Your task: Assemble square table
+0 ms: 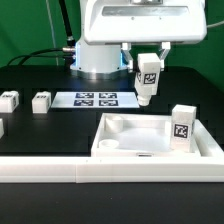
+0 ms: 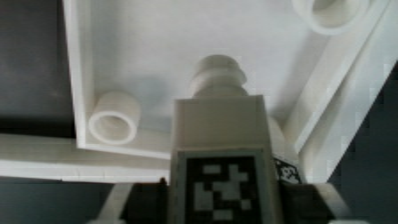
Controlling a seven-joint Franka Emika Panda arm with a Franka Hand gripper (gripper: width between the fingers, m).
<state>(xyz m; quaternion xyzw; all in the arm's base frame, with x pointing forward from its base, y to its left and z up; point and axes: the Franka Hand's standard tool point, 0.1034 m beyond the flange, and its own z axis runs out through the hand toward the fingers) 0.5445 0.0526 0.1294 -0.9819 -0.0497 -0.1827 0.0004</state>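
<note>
gripper [image 1: 148, 64] clasping leg [image 1: 147, 82] (fingers unclear), slab [image 2: 160, 50] cropped

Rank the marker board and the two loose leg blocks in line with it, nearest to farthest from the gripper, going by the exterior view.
1. Marker board: just to the exterior view's left of the gripper, which holds a leg.
2. Inner leg block: further left, past the board.
3. Outer leg block: close to the view's left edge, farthest.

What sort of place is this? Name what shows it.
Probably a robotics lab bench: a marker board printed with tags lies on the black table, loose white leg blocks carry tags too, and a robot arm's base stands behind.
</note>
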